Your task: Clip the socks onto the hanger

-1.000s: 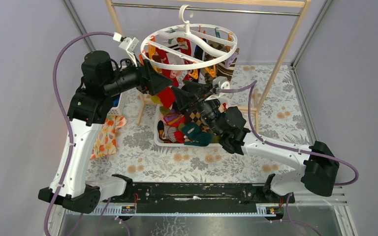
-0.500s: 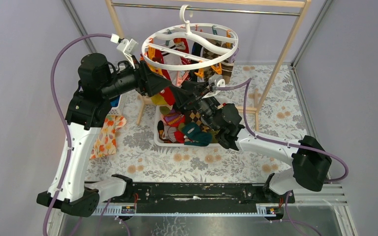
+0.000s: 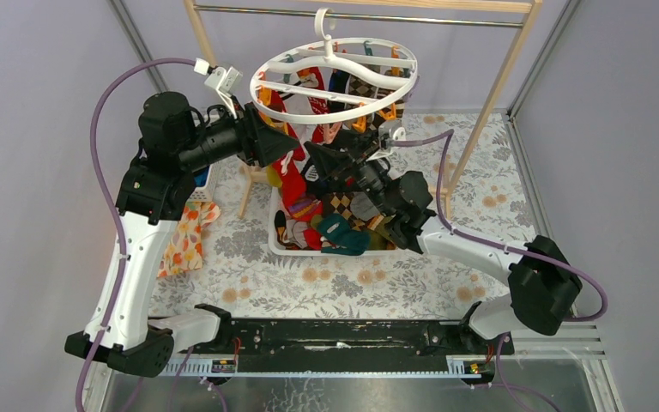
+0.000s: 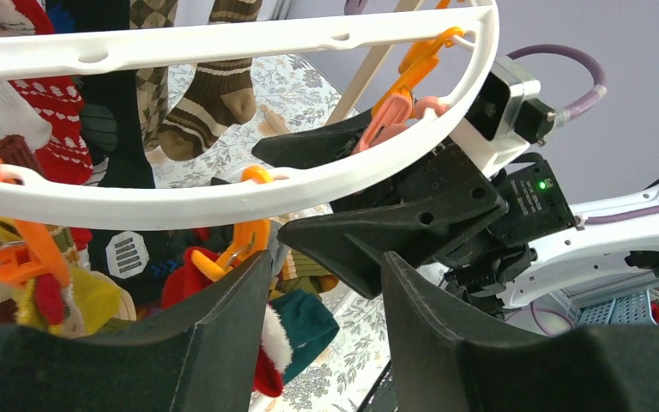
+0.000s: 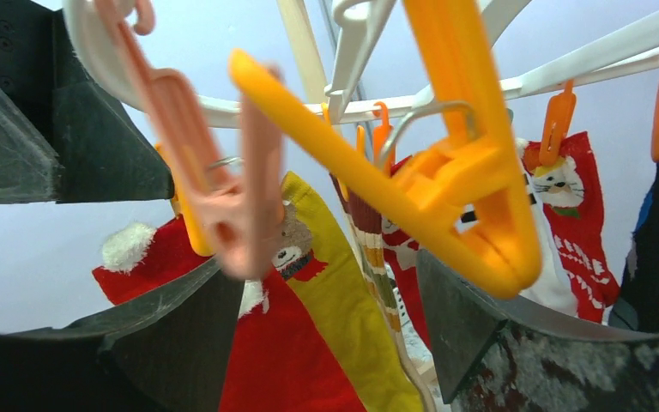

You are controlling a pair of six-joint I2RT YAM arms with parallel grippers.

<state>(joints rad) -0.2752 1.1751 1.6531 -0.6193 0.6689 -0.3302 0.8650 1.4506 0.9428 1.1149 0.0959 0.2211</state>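
Observation:
The white oval hanger (image 3: 335,79) hangs from the metal bar, with several socks clipped under it. My left gripper (image 3: 290,140) is open and empty just under its near-left rim (image 4: 223,184), beside an orange clip (image 4: 242,245). My right gripper (image 3: 313,160) is open and empty, pointing up under the ring opposite the left one. In the right wrist view its gripper (image 5: 330,300) faces a hanging red and mustard sock (image 5: 309,343), with an orange clip (image 5: 463,172) and a pink clip (image 5: 223,206) close above. A Santa sock (image 5: 566,215) hangs at the right. More socks (image 3: 330,227) lie in the basket.
The white basket (image 3: 276,245) sits on the floral table below the hanger. The wooden-framed rail's metal bar (image 3: 412,17) and right post (image 3: 489,94) stand behind. An orange-flowered cloth (image 3: 184,236) lies at the left by a small crate (image 3: 202,184).
The hanger has barely moved. My right gripper has shifted a little sideways. The red sock now hangs down below my left gripper's tip.

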